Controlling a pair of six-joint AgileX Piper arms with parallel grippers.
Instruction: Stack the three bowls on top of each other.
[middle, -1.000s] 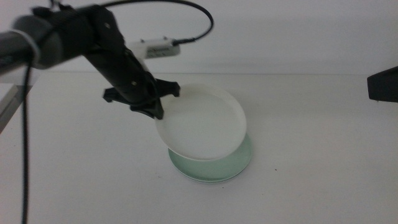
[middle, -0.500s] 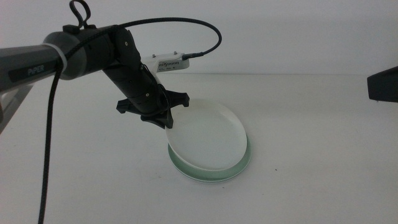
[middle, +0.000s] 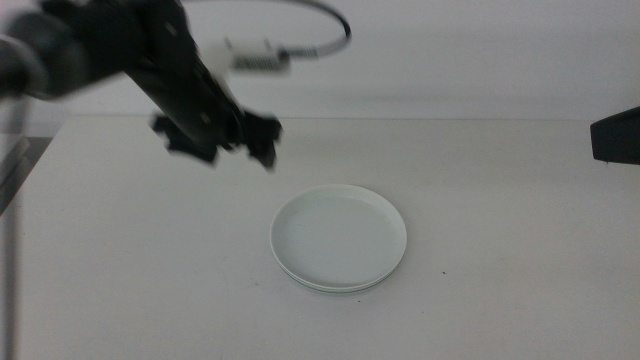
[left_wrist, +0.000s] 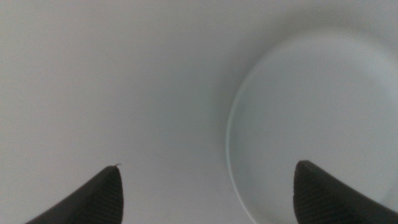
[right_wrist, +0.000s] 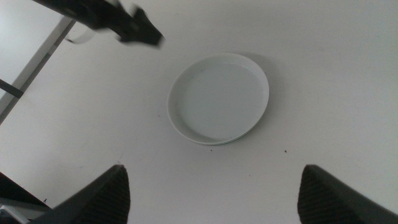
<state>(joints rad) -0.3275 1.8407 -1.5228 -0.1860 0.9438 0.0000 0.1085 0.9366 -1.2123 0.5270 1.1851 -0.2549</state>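
Looking down from the middle view, I see my left gripper (middle: 245, 140) raised above the table (middle: 500, 260), up and to the left of the stack of bowls (middle: 338, 240); it is blurred there, so that view does not settle my jaws, but nothing hangs from them. The stack lies flat near the table's middle, openings facing up, the white bowl (middle: 338, 232) on top and a thin mint-green rim (middle: 345, 287) peeping out beneath its near edge; being round, the bowls have no long axis to speak of. A third bowl I cannot make out in the stack. My right gripper (middle: 616, 135) waits at the right edge, well away from the bowls. From my left wrist view, my two jaw tips stand far apart, wide open and empty, touching nothing; the white bowl (left_wrist: 323, 124) lies flat below, nearer one jaw than the other. From my right wrist view, my right jaws are likewise spread wide with nothing between them, and the stack (right_wrist: 218, 98) rests level on the table ahead, with my left gripper (right_wrist: 134, 28) hanging beyond it, clear of the rim.
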